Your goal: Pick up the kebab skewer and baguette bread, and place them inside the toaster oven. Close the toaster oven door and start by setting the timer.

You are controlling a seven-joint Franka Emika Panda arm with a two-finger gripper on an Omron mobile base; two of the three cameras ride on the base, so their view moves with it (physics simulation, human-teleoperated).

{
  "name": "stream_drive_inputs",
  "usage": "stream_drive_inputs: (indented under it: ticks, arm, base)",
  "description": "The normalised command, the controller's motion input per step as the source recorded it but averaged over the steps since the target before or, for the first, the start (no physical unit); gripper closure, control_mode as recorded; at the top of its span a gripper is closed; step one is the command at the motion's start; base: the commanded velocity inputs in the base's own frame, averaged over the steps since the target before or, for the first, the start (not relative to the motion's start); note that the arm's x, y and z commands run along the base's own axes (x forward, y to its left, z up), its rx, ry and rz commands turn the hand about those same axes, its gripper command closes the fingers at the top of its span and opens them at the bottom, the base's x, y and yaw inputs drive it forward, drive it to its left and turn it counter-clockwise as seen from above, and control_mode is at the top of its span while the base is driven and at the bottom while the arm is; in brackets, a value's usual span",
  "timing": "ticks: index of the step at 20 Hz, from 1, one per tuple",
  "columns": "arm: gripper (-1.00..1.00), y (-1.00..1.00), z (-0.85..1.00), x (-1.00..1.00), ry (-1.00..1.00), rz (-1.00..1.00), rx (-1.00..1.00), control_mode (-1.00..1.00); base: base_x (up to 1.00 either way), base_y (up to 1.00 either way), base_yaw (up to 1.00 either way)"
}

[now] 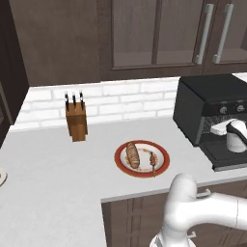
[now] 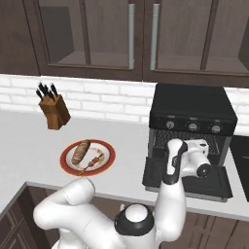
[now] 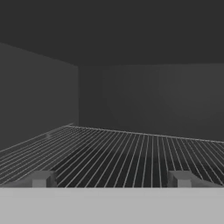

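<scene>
The black toaster oven (image 1: 207,91) (image 2: 192,102) stands at the right of the counter with its door (image 1: 230,158) (image 2: 214,187) folded down flat. My gripper (image 1: 226,129) (image 2: 198,146) (image 3: 111,178) is at the oven's mouth, pointing in over the wire rack (image 3: 131,148). It is open with nothing between its fingertips. Left of the oven, a red-rimmed plate (image 1: 120,161) (image 2: 109,158) carries the golden-brown baguette bread (image 1: 132,154) (image 2: 80,151). The thin kebab skewer (image 1: 152,161) (image 2: 93,162) lies beside it. Three knobs (image 2: 193,126) sit along the oven's top front.
A wooden knife block (image 1: 75,118) (image 2: 53,109) stands near the white brick backsplash at the left. Dark wall cabinets with metal handles (image 2: 131,36) hang above. The counter's front edge (image 1: 144,194) runs just in front of the plate.
</scene>
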Motion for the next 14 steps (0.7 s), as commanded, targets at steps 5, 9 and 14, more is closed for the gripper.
stream_drive_inputs:
  ticks: [5, 9, 14]
  arm:
    - [-1.0, -0.15, -0.92, -0.74, 0.05, 0.0, -0.03, -1.0]
    - [-1.0, -0.15, -0.67, -1.0, 0.05, 0.0, -0.06, -1.0]
    - [-1.0, -0.14, -0.45, -1.0, 0.19, 0.01, -0.05, -1.0]
  base:
    - [0.0, 0.0, 0.0]
    - [0.0, 0.0, 0.0]
    - [0.0, 0.0, 0.0]
